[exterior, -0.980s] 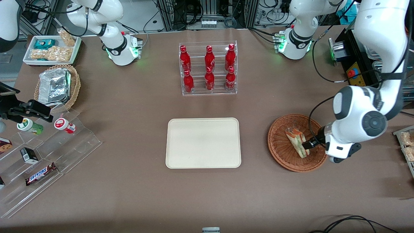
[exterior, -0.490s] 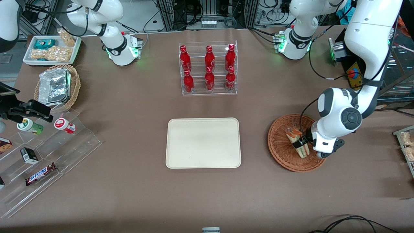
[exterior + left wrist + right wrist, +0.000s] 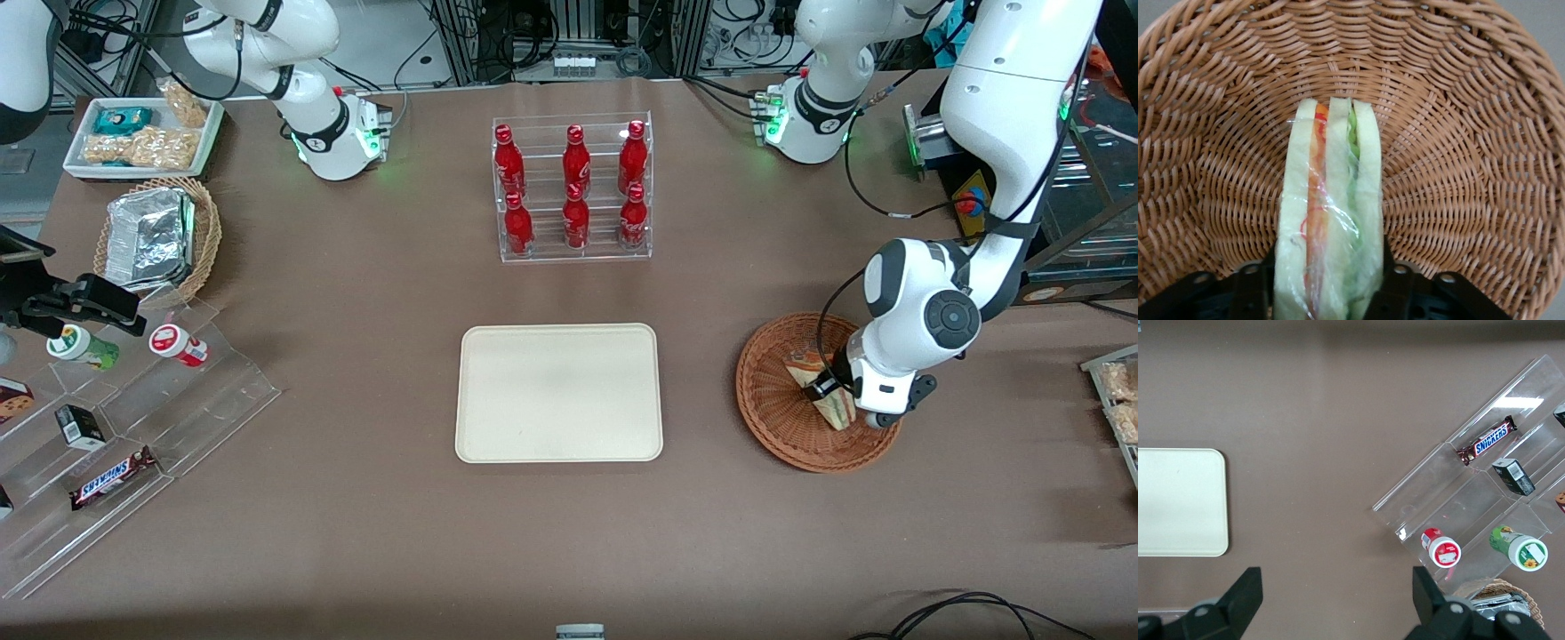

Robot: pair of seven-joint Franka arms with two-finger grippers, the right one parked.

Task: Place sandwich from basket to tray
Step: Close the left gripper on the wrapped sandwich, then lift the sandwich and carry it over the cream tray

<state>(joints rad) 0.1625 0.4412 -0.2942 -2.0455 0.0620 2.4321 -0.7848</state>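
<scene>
Gripper: the left arm's two-finger gripper [image 3: 828, 391] sits low inside the round reddish-brown woven wicker basket [image 3: 769, 400], fingers [image 3: 1251, 293] clamped on either face of the sandwich.
Sandwich: the clear-wrapped triangular wedge sandwich [image 3: 1329, 213] stands on edge on the basket floor, between the fingers.
Axis: its long axis runs straight out from the gripper, toward the basket wall.
Tray: the flat cream-white rectangular plastic tray [image 3: 558, 392] lies well apart, toward the parked arm's end.

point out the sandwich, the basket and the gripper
sandwich [image 3: 1328, 220], left wrist view, wrapped middle bread layer
basket [image 3: 766, 391], front view, bare woven floor
gripper [image 3: 832, 392], front view, fingertips around the sandwich
</scene>
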